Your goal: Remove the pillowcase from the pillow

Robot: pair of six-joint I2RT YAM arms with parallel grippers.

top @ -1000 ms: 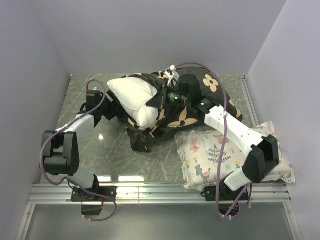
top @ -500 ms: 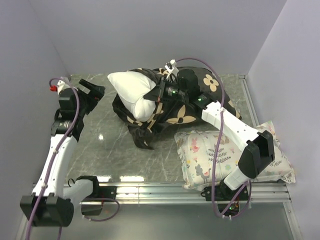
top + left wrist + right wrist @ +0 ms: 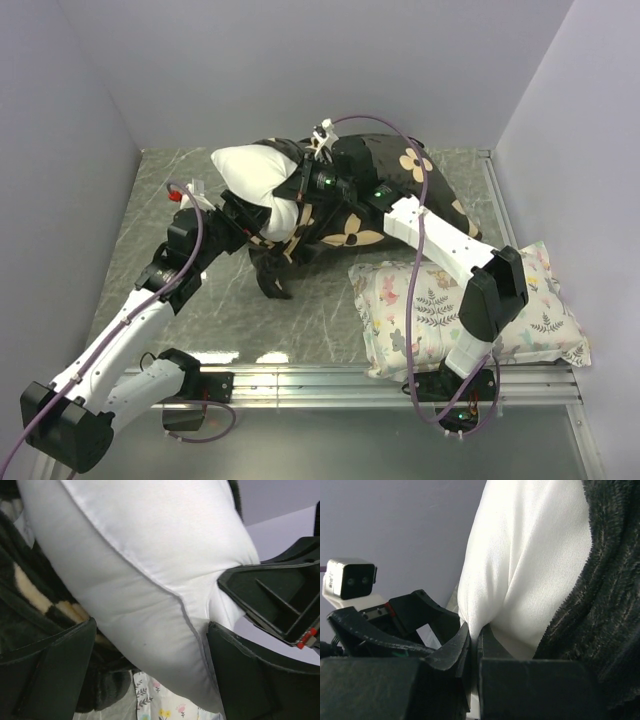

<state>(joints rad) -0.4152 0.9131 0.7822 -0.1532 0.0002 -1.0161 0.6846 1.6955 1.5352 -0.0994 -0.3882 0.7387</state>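
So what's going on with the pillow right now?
The right end effector is pinched shut on the white pillow, whose exposed end sticks out of the black pillowcase. The left end effector is open, fingers straddling that same end, not closed on it. The rest of the pillow sits inside the pillowcase. A floral pillow lies off to the right.

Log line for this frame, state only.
left gripper: open, straddling pillow edge | right gripper: shut on pillow | pillowcase: partly off
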